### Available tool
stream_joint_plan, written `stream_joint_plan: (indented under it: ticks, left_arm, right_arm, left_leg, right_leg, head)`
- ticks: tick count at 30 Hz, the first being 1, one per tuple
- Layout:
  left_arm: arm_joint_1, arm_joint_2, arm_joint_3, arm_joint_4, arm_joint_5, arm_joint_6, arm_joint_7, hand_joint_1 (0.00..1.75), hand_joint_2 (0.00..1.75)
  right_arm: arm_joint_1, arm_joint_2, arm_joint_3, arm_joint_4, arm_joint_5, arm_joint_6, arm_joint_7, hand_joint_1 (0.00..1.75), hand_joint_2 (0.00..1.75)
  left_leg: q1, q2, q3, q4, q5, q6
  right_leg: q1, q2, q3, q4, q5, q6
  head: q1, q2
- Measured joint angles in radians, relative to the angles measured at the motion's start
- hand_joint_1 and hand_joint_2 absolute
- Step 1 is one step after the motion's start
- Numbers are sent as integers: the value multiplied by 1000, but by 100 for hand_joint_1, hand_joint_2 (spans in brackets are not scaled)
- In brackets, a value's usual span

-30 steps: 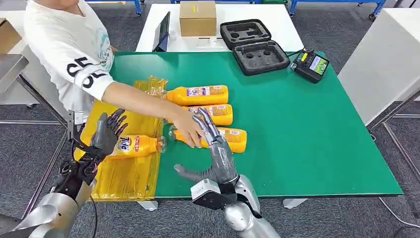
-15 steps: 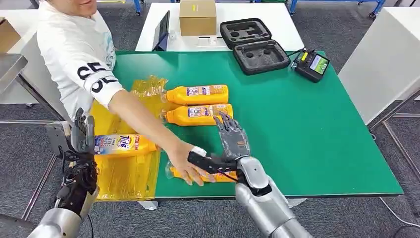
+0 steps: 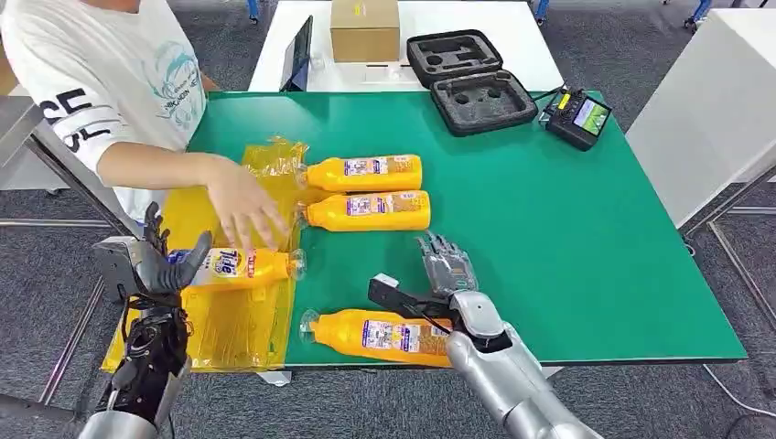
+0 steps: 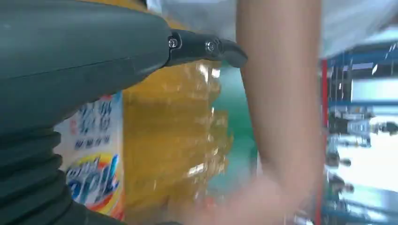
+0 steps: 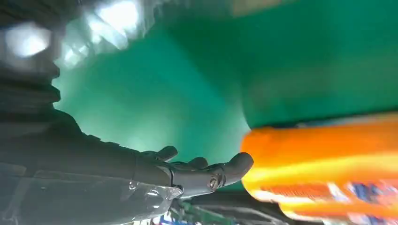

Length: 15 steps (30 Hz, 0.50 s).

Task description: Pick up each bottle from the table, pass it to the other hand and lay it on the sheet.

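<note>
Several orange bottles lie on the green table point(image 3: 567, 238). One bottle point(image 3: 240, 267) rests on the yellow sheet point(image 3: 229, 325); my left hand point(image 3: 163, 263) is at its base with fingers apart, thumb over the label point(image 4: 94, 154). Another bottle point(image 3: 377, 335) lies by the table's front edge. My right hand point(image 3: 437, 282) hovers just behind it, fingers spread, holding nothing; the right wrist view has two more bottles past my right hand's fingertips point(image 5: 234, 165). Those two bottles point(image 3: 366, 173) point(image 3: 371, 210) lie side by side mid-table.
A person stands at the table's left, one hand point(image 3: 242, 206) reaching over the sheet near the laid bottle. At the back are a black foam case point(image 3: 471, 87), a controller point(image 3: 576, 119), a cardboard box point(image 3: 366, 32) and a tablet point(image 3: 300, 59).
The person slid one bottle to the front edge, then drew the hand back over the sheet. My right hand pulled back toward that bottle. My left hand shifted to the laid bottle's base.
</note>
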Motion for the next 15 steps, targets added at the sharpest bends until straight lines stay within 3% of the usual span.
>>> stream_joint_plan:
  ticks: [6,9,15]
  left_arm:
    - [54,-1,-2,-60,-12,27,-6,0,175]
    - [77,-5,-2,-81,-19,48,-26,0,175]
    - [100,-18,-2,-112,-18,69,-59,0,175]
  right_arm:
    - [49,-18,-2,-87,-191,17,-150,0,175]
    - [77,-15,-19,-163,-283,-105,-257,0,175]
    - [102,-15,-37,-279,-282,-247,-312,0,175]
  left_leg:
    - [0,0,-1,0,0,0]
    - [0,0,-1,0,0,0]
    - [0,0,-1,0,0,0]
  right_leg:
    - [0,0,-1,0,0,0]
    - [0,0,-1,0,0,0]
    - [0,0,-1,0,0,0]
  head:
    - [0,0]
    - [0,0]
    - [0,0]
